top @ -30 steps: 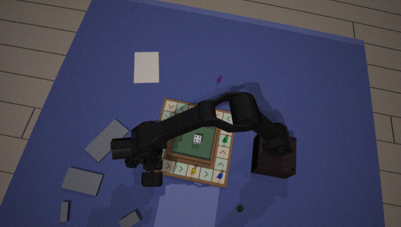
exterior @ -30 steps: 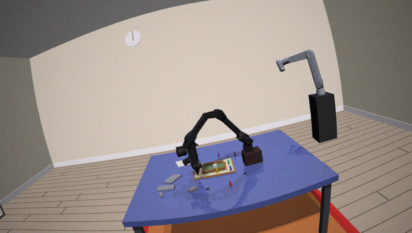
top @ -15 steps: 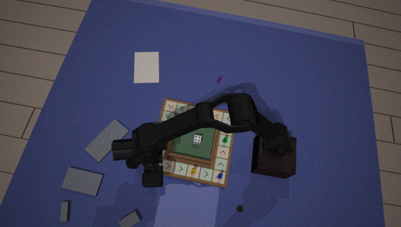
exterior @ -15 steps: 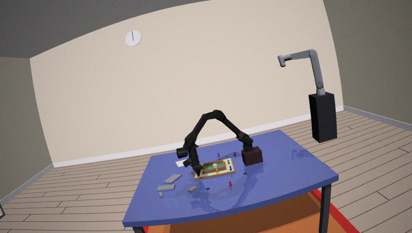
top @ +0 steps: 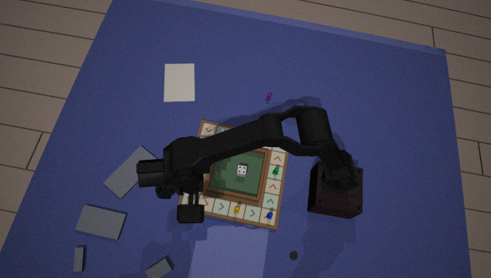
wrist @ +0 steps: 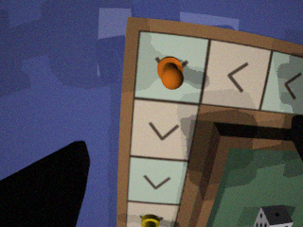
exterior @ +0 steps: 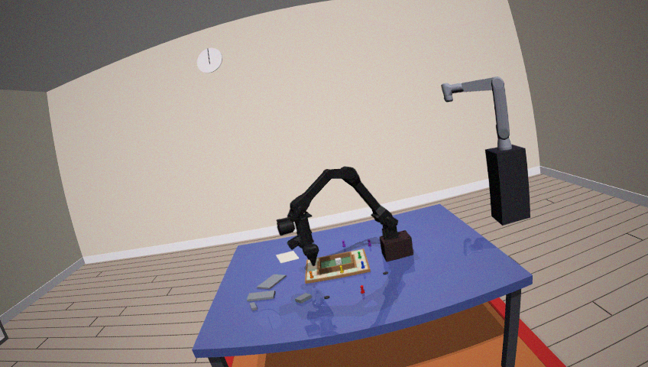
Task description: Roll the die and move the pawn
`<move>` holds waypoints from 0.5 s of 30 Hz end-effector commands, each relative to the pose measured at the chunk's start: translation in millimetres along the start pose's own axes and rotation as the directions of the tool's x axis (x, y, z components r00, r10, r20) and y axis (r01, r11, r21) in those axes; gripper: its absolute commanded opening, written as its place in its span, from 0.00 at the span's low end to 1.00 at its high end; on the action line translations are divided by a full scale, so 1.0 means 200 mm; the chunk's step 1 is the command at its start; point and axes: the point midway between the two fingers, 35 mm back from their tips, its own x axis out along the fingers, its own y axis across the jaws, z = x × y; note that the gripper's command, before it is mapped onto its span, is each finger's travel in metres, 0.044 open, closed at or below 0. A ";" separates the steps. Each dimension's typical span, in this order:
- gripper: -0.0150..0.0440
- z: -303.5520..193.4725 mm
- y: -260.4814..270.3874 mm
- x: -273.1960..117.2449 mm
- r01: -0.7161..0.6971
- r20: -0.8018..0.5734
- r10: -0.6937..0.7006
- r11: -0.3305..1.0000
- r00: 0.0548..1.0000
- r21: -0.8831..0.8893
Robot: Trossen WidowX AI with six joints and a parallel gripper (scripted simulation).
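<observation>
Bench (top: 378, 103) (exterior: 409, 290) (wrist: 28, 118), read from the exterior view's near edge to its far edge.

Red pawn (exterior: 362, 289): upright, between near edge and board. Leave.

Orange pawn (exterior: 311, 274) (wrist: 171, 76): upright on the board's (top: 241, 222) (exterior: 336, 277) (wrist: 125, 118) corner square, the one toward the bench's near left corner. Nothing touches it. Judged light, stiff, rather smooth and easily tipped; any regrip should be at the narrow neck, below the head, straight down.

Gripper (top: 193, 199) (exterior: 313, 262) (wrist: 193, 140): spread almost fully, holding nothing, fingers either side of the pawn and apart from it.

Yellow pawn (top: 236, 209) (exterior: 341, 269) (wrist: 151, 221): same board side, toward the right edge.

Die (top: 241, 169) (exterior: 338, 261) (wrist: 276, 218): farther in, resting in tray (top: 266, 175) (exterior: 332, 269) (wrist: 204, 156), four pips up. Starting square not shown; count unverified.

Step judged: release done, retreat due. Lift straight up, jaws wide; sideways drift could topple the pawn.
</observation>
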 end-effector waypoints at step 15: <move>1.00 -0.45 -0.20 -0.31 0.003 0.012 -0.004 0.995 1.000 0.095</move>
